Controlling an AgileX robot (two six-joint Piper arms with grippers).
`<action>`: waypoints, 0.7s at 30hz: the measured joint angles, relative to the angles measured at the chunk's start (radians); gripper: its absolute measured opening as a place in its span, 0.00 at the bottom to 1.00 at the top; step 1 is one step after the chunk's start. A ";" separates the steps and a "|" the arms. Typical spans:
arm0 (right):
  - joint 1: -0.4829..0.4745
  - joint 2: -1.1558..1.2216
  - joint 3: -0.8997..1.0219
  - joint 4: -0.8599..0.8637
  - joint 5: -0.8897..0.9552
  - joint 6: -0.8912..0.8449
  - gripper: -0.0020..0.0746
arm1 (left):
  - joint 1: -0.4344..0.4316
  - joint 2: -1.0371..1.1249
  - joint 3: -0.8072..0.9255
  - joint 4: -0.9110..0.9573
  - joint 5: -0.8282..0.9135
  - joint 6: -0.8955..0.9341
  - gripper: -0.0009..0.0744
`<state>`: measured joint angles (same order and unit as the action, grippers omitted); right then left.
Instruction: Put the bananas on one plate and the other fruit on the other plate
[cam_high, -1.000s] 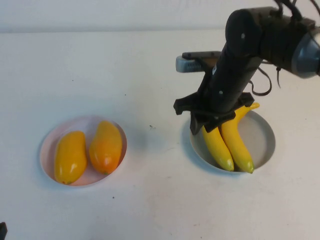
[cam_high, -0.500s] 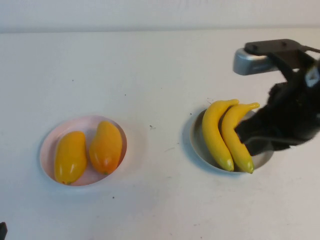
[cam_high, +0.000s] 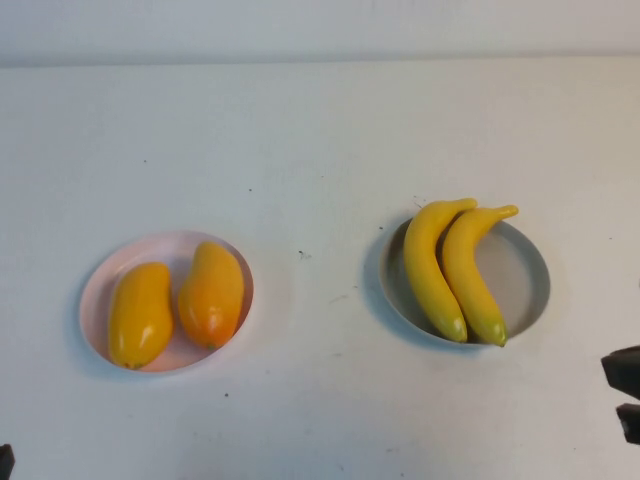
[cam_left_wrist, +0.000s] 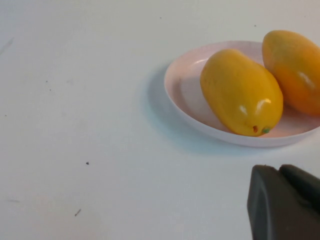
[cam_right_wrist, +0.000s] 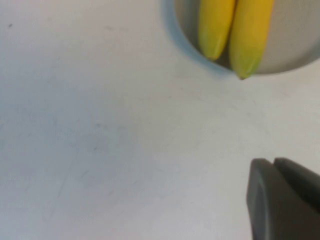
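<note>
A white tabletop (cam_high: 320, 130) holds two shallow round plates set well apart. On the robot's left, a pale pink plate with a raised rim (cam_high: 97, 285) carries two plump, glossy orange-yellow oval fruits (cam_high: 211, 293) lying side by side and touching. On the robot's right, a grey-blue plate with a raised rim (cam_high: 525, 275) carries two long, curved, glossy yellow bananas with greenish tips (cam_high: 431, 268), pressed together along their length, their stem ends reaching over the plate's far rim. The dark right gripper (cam_high: 626, 395) sits at the near right edge of the table, clear of the grey-blue plate, its fingers closed together and holding nothing. The dark left gripper (cam_left_wrist: 285, 202) rests low near the pink plate's near side, apart from it, fingers likewise closed and empty.
</note>
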<state>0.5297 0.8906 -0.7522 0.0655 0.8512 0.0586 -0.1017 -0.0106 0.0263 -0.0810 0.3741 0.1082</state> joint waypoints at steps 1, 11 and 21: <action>-0.025 -0.033 0.050 0.000 -0.066 -0.003 0.01 | 0.000 0.000 0.000 0.000 0.000 0.000 0.01; -0.373 -0.446 0.641 0.002 -0.688 -0.004 0.01 | 0.000 0.000 0.000 0.000 0.000 0.000 0.01; -0.480 -0.867 0.776 0.010 -0.650 -0.004 0.01 | 0.000 0.000 0.000 0.000 0.000 0.000 0.01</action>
<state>0.0496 0.0234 0.0236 0.0751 0.2013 0.0543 -0.1017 -0.0106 0.0263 -0.0810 0.3741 0.1082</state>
